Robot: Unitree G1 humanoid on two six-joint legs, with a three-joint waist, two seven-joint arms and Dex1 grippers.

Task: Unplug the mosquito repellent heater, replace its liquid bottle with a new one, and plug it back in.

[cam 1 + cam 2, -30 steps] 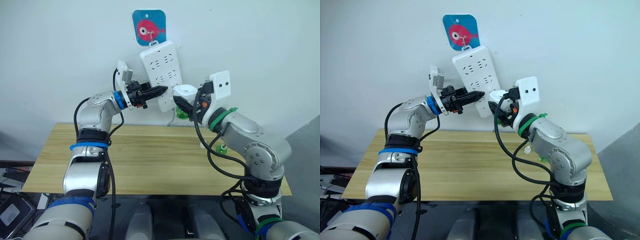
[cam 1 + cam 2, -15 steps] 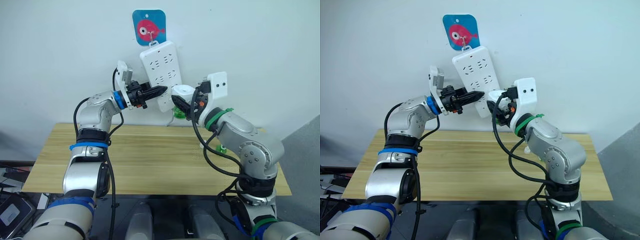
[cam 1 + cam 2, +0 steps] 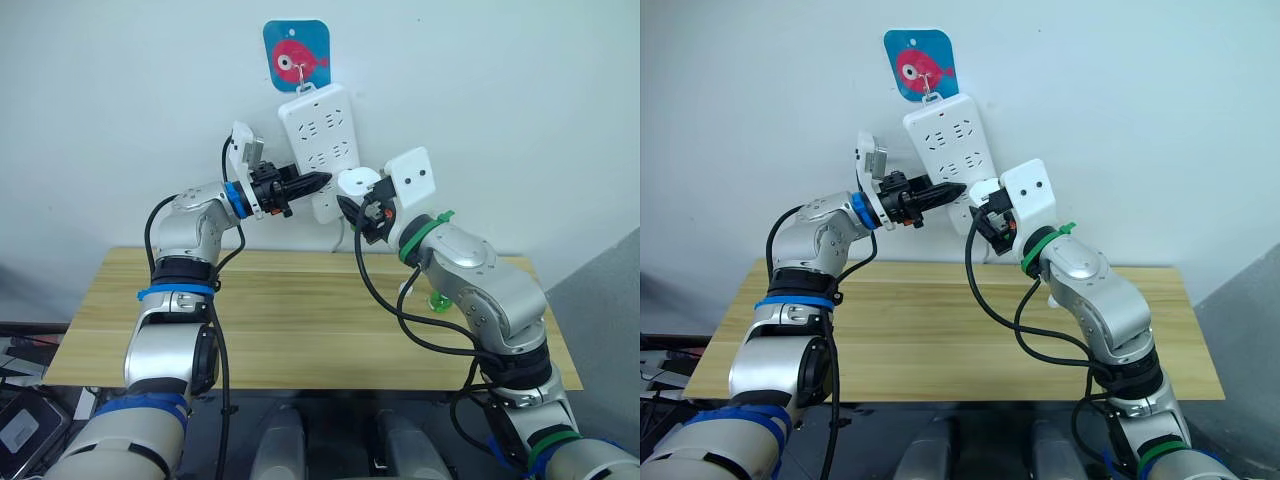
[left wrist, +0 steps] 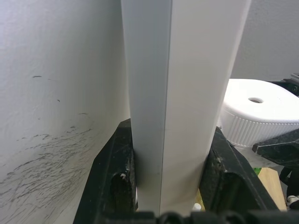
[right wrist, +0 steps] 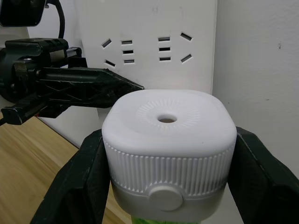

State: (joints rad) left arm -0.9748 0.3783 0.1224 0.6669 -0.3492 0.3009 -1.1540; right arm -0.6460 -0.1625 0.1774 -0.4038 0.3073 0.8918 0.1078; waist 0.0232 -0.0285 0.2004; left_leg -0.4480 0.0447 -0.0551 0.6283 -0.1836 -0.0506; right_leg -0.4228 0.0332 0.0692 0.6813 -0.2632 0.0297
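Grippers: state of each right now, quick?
Left gripper: shut on the power strip, clamping its edge.
Right gripper: shut on the mosquito repellent heater, one finger on each side.

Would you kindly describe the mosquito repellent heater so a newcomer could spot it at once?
Find the long white power strip hanging on the wall under the fish picture. At its lower end, the right gripper clamps the mosquito repellent heater: small, rounded, white, ribbed, with one top vent hole.
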